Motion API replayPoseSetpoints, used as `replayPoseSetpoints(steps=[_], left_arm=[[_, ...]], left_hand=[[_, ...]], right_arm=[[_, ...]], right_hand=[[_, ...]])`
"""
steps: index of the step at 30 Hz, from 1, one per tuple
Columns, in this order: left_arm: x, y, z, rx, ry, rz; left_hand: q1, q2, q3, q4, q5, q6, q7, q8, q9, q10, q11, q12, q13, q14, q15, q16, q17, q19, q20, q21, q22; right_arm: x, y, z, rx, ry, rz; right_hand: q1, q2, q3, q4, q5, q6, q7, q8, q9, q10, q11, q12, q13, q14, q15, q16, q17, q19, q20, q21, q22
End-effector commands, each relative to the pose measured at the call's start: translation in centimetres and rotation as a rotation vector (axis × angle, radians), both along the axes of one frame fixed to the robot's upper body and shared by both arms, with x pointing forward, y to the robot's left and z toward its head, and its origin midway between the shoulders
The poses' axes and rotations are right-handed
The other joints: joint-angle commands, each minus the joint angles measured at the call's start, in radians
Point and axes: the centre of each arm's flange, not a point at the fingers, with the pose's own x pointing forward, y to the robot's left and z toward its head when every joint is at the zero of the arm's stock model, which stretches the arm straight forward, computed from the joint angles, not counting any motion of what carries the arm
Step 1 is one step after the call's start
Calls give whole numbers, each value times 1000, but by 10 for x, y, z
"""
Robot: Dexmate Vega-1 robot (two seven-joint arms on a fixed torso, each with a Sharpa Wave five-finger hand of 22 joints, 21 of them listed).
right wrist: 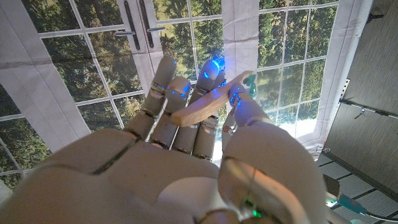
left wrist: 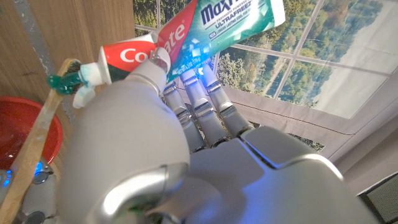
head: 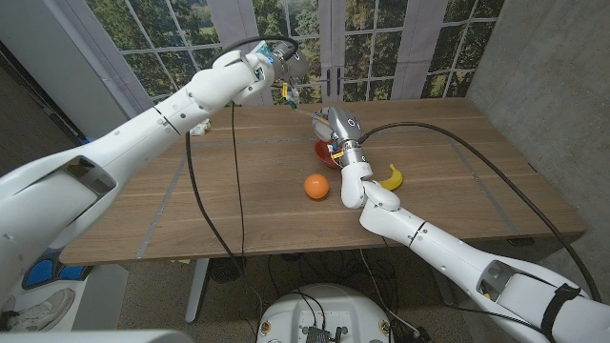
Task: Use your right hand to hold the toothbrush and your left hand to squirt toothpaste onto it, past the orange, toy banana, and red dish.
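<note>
Left hand [left wrist: 186, 143] grips Colgate toothpaste tube [left wrist: 205, 31], raised over the table's far side; nozzle touches the bristles, green paste on them. Right hand [right wrist: 186, 155] holds wooden toothbrush [right wrist: 208, 106] between thumb and fingers, above red dish [left wrist: 25, 134]. Orange [head: 316, 187] and toy banana [head: 392, 177] lie on wooden table [head: 238, 191] near the right forearm.

The toothpaste tube [left wrist: 205, 31] has words on it. The red end says "Colgate" in white, partly hidden. The green part says "MaxFresh" and "ULTRAFREEZ", cut off at the edge.
</note>
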Motion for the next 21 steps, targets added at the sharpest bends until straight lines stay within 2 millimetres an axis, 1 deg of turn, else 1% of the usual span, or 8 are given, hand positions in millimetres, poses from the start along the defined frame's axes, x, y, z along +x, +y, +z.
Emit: replayPoseSetpoints(steps=[1,12,17,21], left_arm=[[1,3,-2,-25,-64,-21],[2,6,-3,-66,-14,-25],[1,8,-2,-75,-25,-32],[0,8,-2,-93,-37,-46]], left_hand=[[15,5,0,4,10,0,6,1,-1,45,-35,-3,104,10,-118,-3,5,-8,-98,8,1],[14,3,0,4,17,0,3,0,-6,44,-35,-10,108,11,-118,-10,12,-13,-99,23,-3],[13,3,0,4,20,-1,4,0,-8,44,-35,-14,109,11,-118,-12,15,-15,-98,29,-6],[13,2,0,4,22,-1,2,0,-9,46,-35,-15,111,12,-118,-14,18,-17,-99,34,-7]], right_arm=[[0,-3,2,14,-7,24],[-7,-5,-1,81,-99,84],[-8,-8,-5,83,-145,145],[-8,-8,-6,79,-147,162]], right_hand=[[-6,4,96,90,6,20,-15,1,2,57,-75,-5,-5,-2,-115,2,0,-1,-105,4,2],[-7,4,96,90,5,20,-14,-1,-2,60,-70,-5,-9,-4,-115,1,0,-2,-107,3,2],[-7,4,97,90,5,22,-16,0,-3,61,-71,-6,-12,-4,-115,0,0,-4,-107,3,2],[-7,4,97,89,5,22,-15,-1,-5,61,-71,-5,-12,-3,-115,0,0,-3,-108,3,2]])
